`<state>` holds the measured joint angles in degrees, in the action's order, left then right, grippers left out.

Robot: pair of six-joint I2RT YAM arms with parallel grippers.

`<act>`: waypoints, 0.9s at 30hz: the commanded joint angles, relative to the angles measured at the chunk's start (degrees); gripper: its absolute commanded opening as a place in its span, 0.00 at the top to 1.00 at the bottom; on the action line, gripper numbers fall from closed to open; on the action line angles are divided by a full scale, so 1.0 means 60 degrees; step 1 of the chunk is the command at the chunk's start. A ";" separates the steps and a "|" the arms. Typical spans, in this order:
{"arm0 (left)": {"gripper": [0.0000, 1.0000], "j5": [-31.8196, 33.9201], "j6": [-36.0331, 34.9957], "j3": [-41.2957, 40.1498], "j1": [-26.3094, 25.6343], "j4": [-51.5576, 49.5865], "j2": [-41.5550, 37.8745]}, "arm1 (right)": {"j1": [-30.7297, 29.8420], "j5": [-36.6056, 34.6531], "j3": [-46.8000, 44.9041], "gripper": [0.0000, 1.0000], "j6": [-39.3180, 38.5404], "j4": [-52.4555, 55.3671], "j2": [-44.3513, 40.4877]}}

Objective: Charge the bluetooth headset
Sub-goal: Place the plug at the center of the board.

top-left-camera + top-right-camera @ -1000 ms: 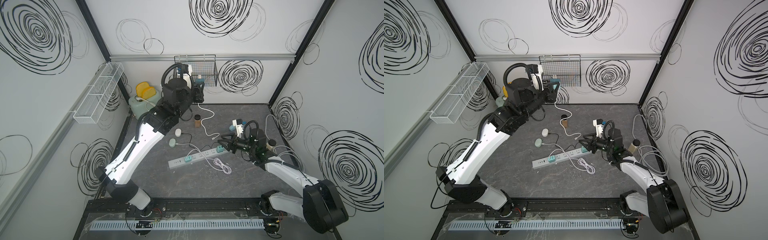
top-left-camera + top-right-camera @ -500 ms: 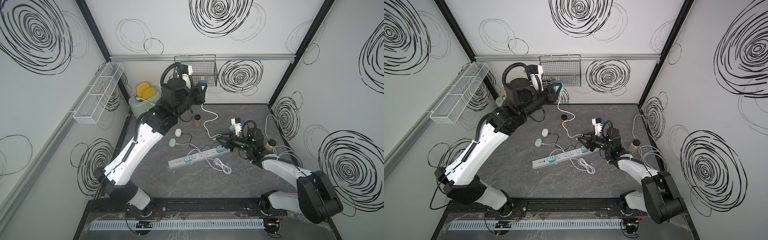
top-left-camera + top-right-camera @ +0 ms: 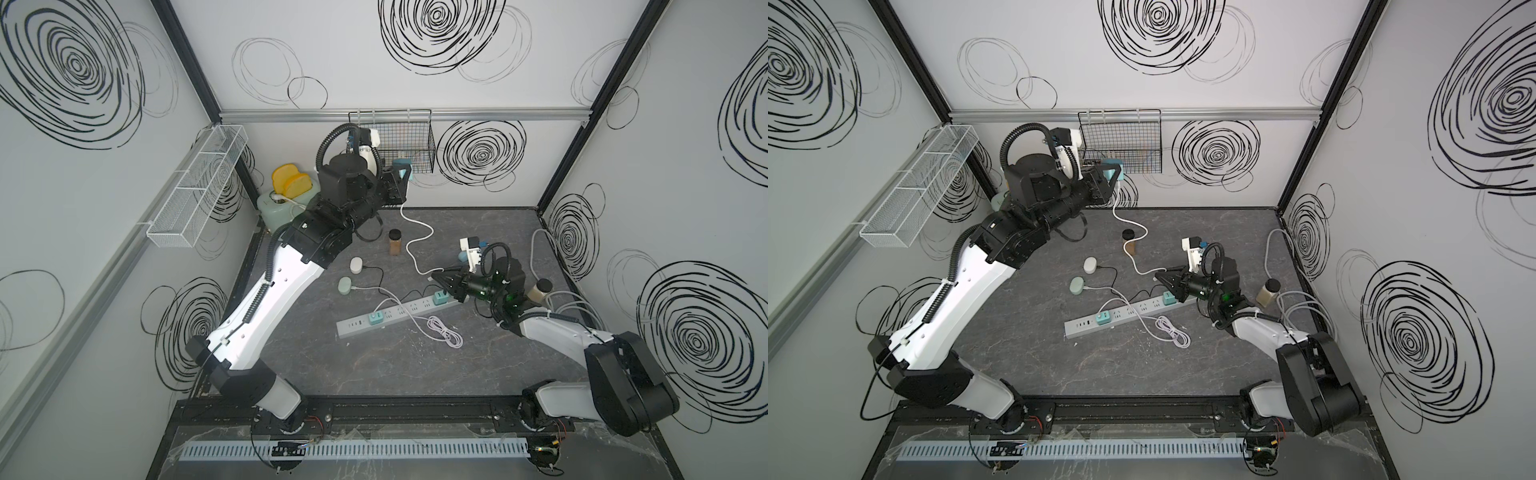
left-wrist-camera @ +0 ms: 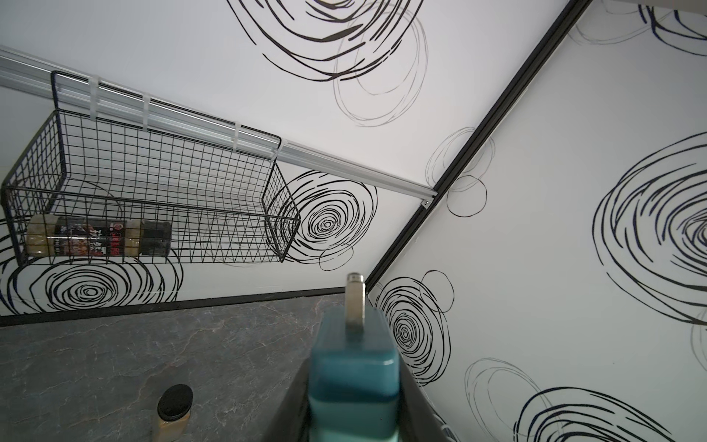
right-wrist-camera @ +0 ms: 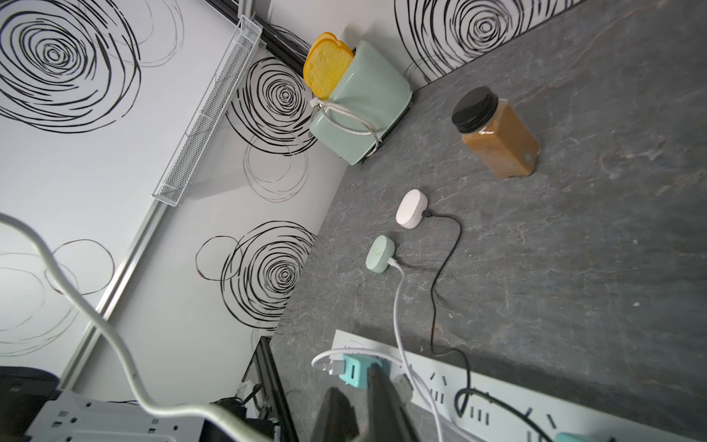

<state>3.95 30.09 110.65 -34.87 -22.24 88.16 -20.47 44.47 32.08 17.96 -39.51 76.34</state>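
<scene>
Black-labelled jar (image 4: pixel 97 240) in basket (image 4: pixel 281 214), writing illegible

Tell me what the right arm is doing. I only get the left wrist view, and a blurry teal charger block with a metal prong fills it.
Observer: The right gripper looks closed on the free end of the thin white cable that hangs from your teal charger block.
Operator: Where could the block be plugged in?
Observer: A long white power strip lies on the grey table beside the right gripper, with two small teal adapters in it and open sockets between them.
</scene>
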 commanded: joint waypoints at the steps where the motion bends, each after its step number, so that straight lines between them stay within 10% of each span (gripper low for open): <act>1: 1.00 -0.0120 0.0273 -0.0545 0.0431 0.0741 -0.0390 | -0.0128 0.0272 -0.0050 0.96 -0.0105 0.0006 -0.0270; 14: 1.00 -0.0826 0.1614 -0.8627 0.4205 0.2975 -0.2967 | -0.2602 0.0395 0.0722 0.98 0.0116 0.3738 -0.0620; 27: 0.92 -0.1840 0.2078 -1.2234 0.6557 0.3788 -0.2696 | -0.4178 0.0813 0.2624 0.99 0.0406 0.4625 0.2433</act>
<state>-4.62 41.47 38.28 3.03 -6.44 70.11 -44.31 48.40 45.19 19.53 -13.23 89.69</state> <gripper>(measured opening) 0.301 0.051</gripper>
